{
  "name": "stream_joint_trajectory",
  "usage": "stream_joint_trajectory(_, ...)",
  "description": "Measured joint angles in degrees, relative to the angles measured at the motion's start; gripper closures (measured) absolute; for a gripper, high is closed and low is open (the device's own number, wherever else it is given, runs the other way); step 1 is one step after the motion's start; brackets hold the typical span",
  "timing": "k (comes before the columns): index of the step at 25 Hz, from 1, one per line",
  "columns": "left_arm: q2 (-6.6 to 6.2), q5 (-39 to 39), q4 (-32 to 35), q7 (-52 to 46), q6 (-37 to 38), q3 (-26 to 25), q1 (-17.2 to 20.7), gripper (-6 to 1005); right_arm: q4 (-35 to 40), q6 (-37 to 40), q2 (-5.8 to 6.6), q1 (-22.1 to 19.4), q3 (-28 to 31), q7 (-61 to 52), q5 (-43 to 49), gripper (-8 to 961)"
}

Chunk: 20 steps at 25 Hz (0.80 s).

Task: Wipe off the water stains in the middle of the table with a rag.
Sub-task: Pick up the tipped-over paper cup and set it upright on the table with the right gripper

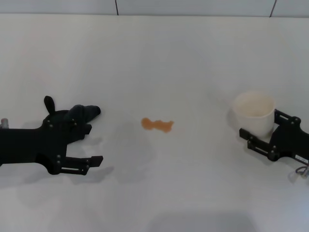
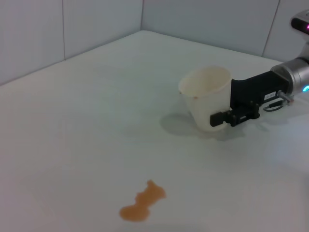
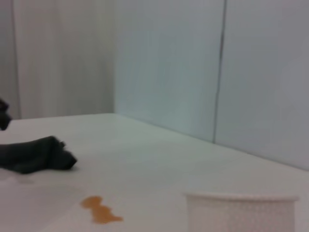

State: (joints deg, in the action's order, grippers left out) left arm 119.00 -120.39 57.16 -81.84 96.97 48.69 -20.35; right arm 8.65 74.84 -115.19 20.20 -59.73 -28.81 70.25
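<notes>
The water stains [image 1: 157,124] are a small orange-brown two-lobed blotch in the middle of the white table [image 1: 169,58]. They also show in the left wrist view [image 2: 142,203] and the right wrist view [image 3: 100,210]. The black rag [image 1: 79,114] lies left of the blotch, against the far finger of my left gripper [image 1: 96,144]; it also shows in the right wrist view [image 3: 36,154]. The left gripper is open, low over the table. My right gripper [image 1: 259,123] is at the right, its jaws on either side of a white cup [image 1: 254,112].
The white cup [image 2: 206,96] stands right of the stain with the right gripper [image 2: 224,117] at its base. A tiled wall [image 1: 193,6] runs along the table's far edge.
</notes>
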Motion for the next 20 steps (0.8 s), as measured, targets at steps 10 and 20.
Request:
stream_joint_trajectory(10,0.00,0.02,0.11,-0.29,0.11,-0.12,0.04,123,3.27,-0.78,0.46,-1.25,-1.82,-1.02,0.07,256)
stream_joint_trajectory(20,0.00,0.02,0.16,-0.94,0.01,0.01,-0.31,124,8.34,-3.43,0.95,-2.98,-1.72,-5.32,4.51,200)
